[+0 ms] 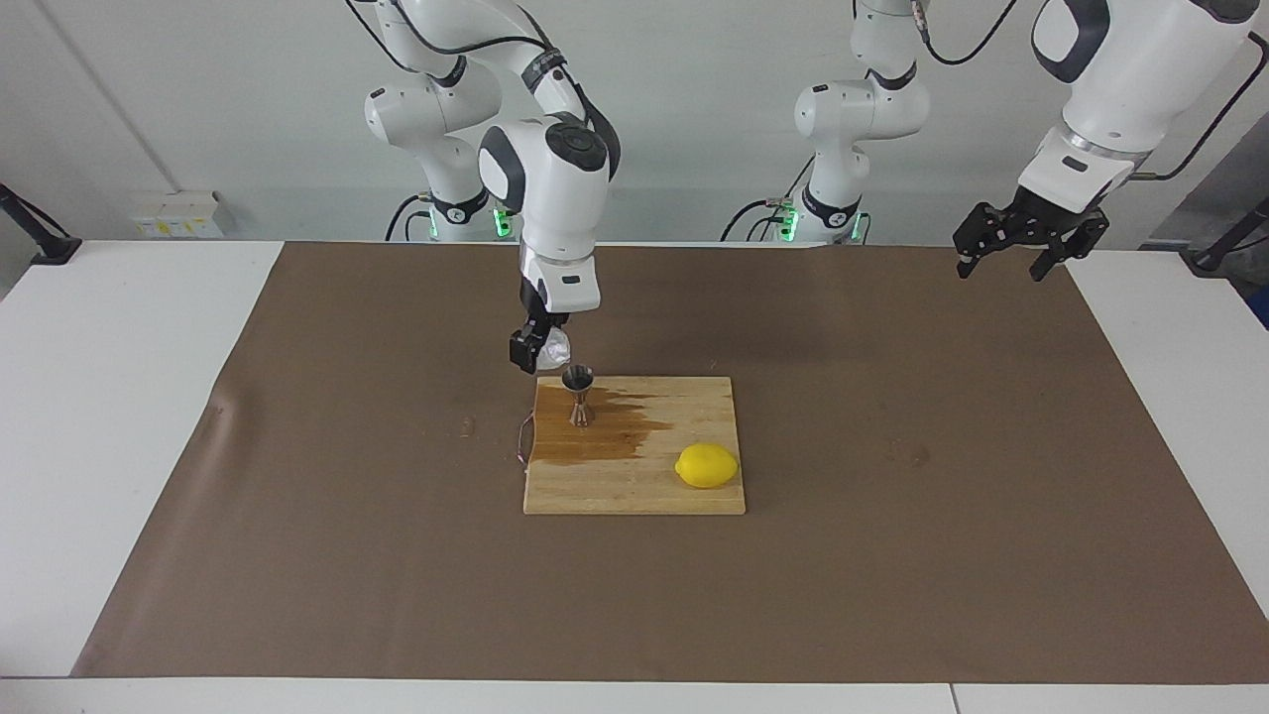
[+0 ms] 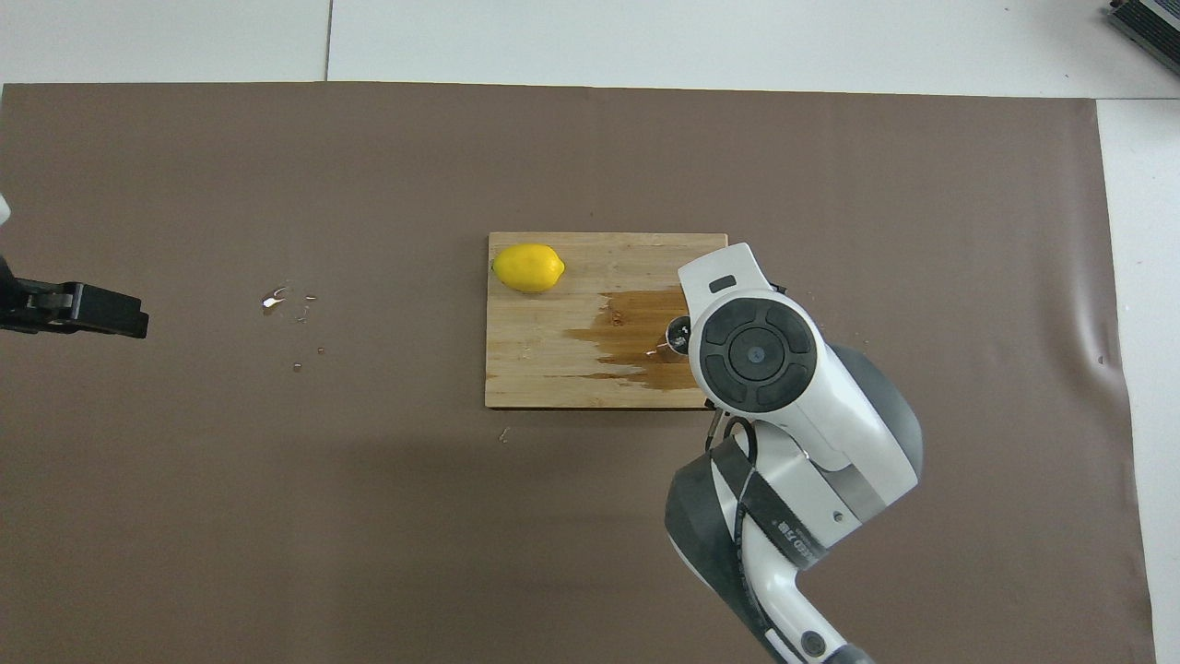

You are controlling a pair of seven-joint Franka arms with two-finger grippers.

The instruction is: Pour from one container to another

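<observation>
A steel hourglass jigger (image 1: 578, 395) stands upright on the wooden cutting board (image 1: 684, 486), near the board's corner toward the right arm's end. My right gripper (image 1: 535, 349) is shut on the small clear faceted cup (image 1: 555, 349) and holds it tilted just above and beside the jigger's rim. In the overhead view the right arm's wrist covers the cup, and only a sliver of the jigger (image 2: 678, 334) shows. My left gripper (image 1: 1013, 253) waits in the air over the mat at the left arm's end; it also shows in the overhead view (image 2: 134, 318).
A yellow lemon (image 1: 706, 465) lies on the board, farther from the robots than the jigger. A dark wet patch (image 1: 605, 436) spreads on the board around the jigger. Small drops (image 2: 277, 300) lie on the brown mat (image 1: 297, 496).
</observation>
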